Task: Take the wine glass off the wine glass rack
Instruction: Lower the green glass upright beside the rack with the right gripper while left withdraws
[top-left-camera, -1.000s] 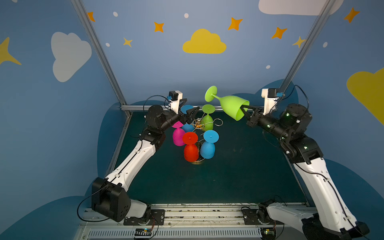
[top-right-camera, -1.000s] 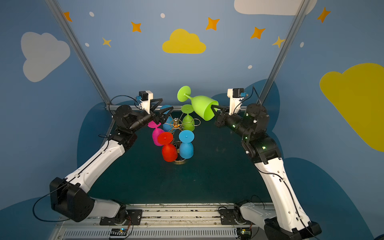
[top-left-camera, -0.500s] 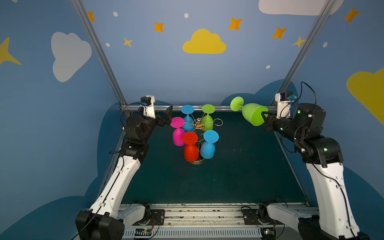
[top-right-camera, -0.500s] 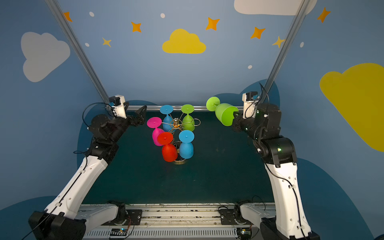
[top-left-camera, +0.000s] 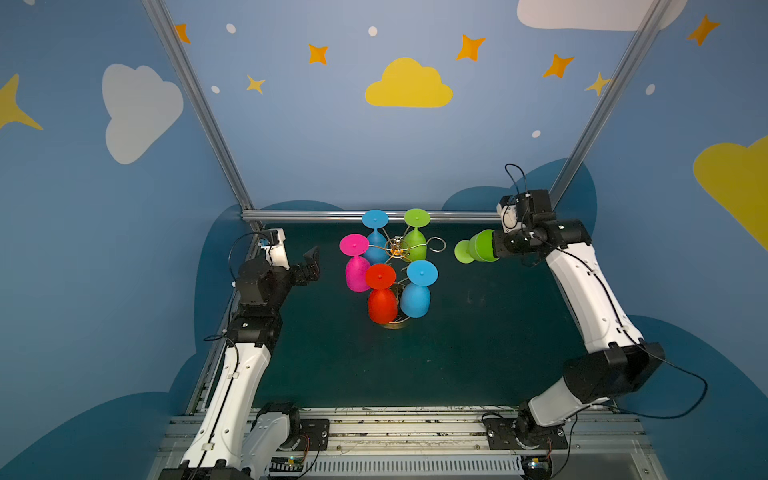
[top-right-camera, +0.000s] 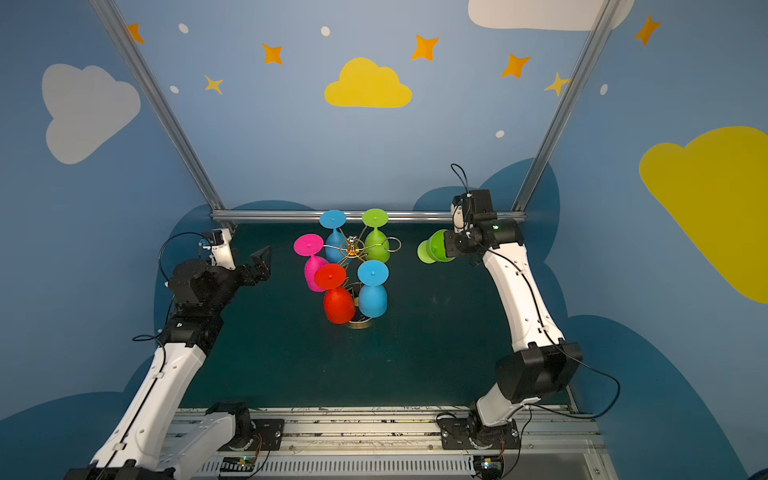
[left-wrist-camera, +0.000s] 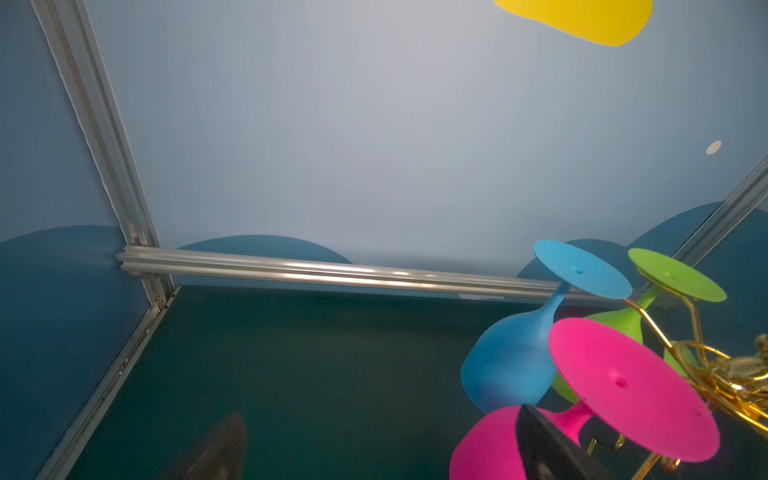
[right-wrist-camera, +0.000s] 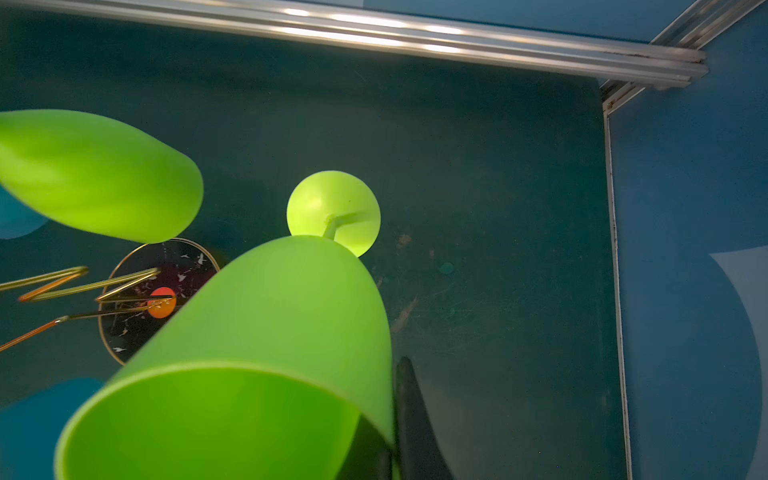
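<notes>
both arms (top-left-camera: 590, 299) have white shells (top-left-camera: 232, 395), black joints (top-left-camera: 611, 374), black fingers (top-left-camera: 311, 254) and thin black cables (top-left-camera: 705, 392).

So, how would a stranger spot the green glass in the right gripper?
Find the gold wire rack in the middle of the dark table. Just right of it, the right gripper holds a green glass sideways by its rim. Unlike the other green glass, which hangs upside down on the rack, it touches no wire.

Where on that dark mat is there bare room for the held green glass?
Bare mat lies between the wine glass rack and the right arm, and along the front rail. Around the rack's hanging glasses it is crowded.
</notes>
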